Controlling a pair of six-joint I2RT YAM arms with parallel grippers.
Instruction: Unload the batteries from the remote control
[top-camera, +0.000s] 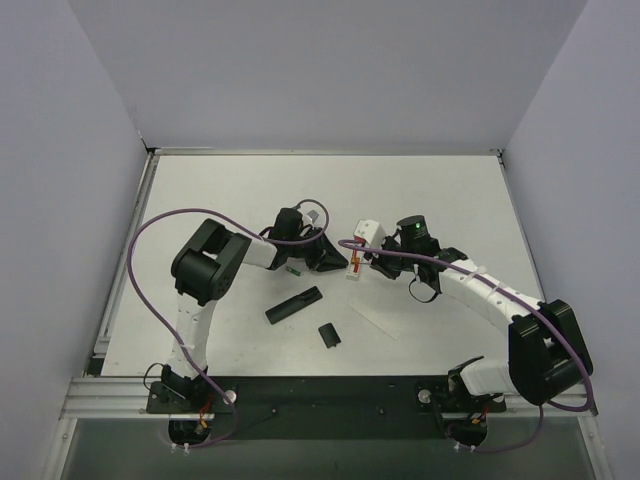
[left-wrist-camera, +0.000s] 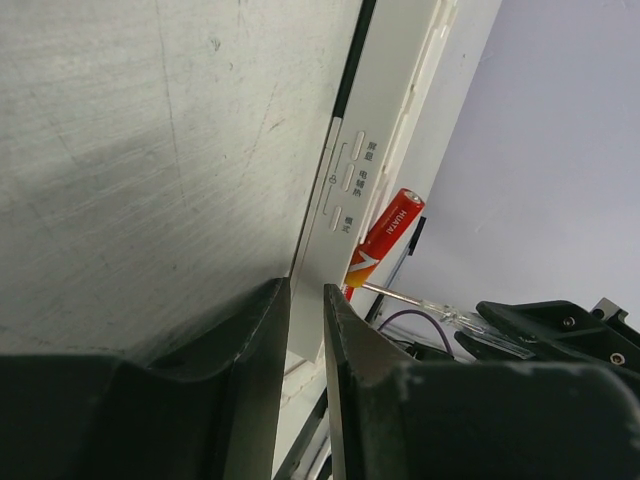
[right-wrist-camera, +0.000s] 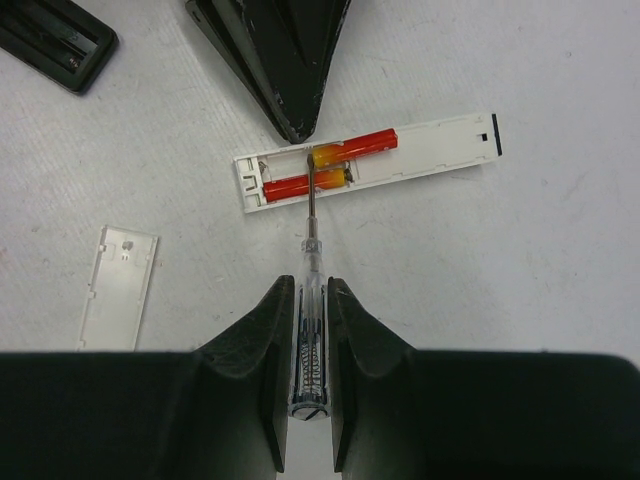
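Battery slot of the white remote control (right-wrist-camera: 430, 146), opened, with two red batteries (right-wrist-camera: 290, 187) at it.
One seated in the slot, the other partly raised out of it. Left gripper (left-wrist-camera: 305, 300) pinching the white remote control's edge; right gripper (right-wrist-camera: 309, 288) clamped on a clear-handled screwdriver (right-wrist-camera: 310, 245), tip between the batteries. White cover (right-wrist-camera: 118, 285) near the white remote control's slot end; black remote (right-wrist-camera: 55, 40) farther off.
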